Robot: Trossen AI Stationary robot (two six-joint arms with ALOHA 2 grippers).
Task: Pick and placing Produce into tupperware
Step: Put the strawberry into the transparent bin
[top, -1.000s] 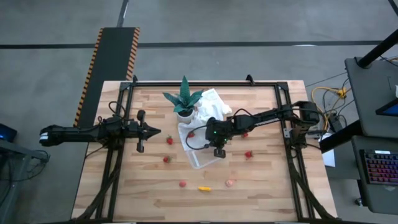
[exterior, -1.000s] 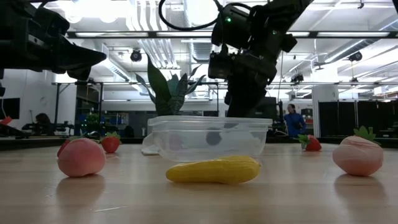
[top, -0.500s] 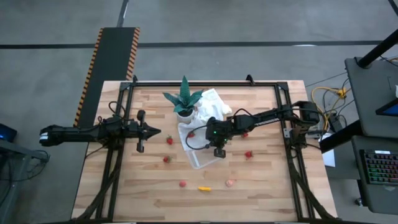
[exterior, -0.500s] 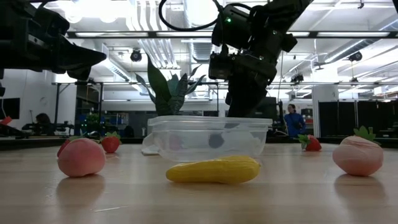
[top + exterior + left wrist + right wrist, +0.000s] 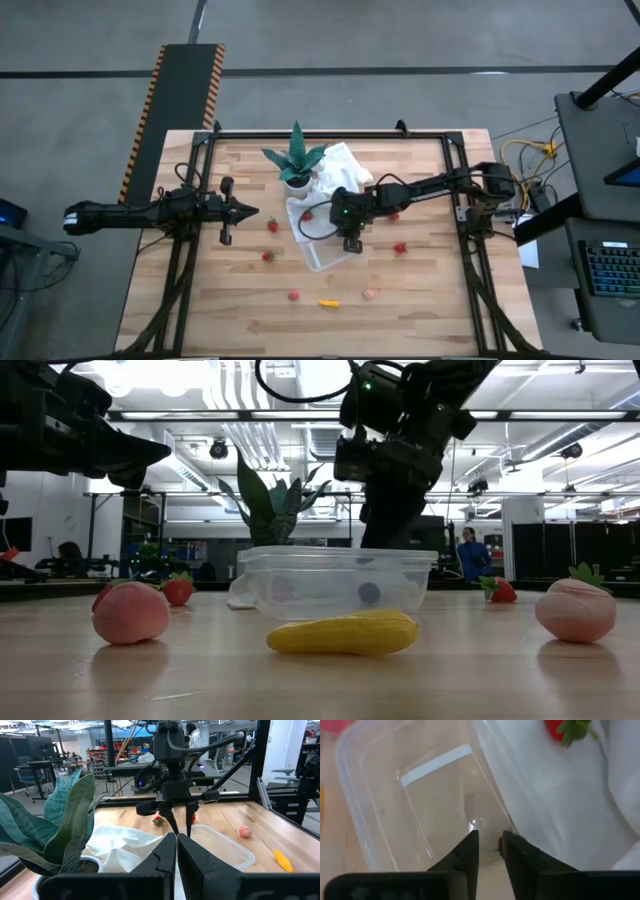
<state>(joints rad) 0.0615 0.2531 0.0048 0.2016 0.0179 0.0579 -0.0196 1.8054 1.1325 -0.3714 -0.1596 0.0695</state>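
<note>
The right claw (image 5: 352,243) hangs over the tupperware (image 5: 325,240), which sits near the middle of the surface (image 5: 420,310). In the right wrist view its fingers (image 5: 470,852) stand slightly apart, nothing between them. A dark piece (image 5: 369,593) lies inside the tupperware. The left claw (image 5: 252,211) waits above the surface's left half, pressed together. A yellow piece (image 5: 328,302) and two pink pieces lie near the front edge. A plant (image 5: 296,160) and a white cloth (image 5: 340,165) sit toward the back edge.
</note>
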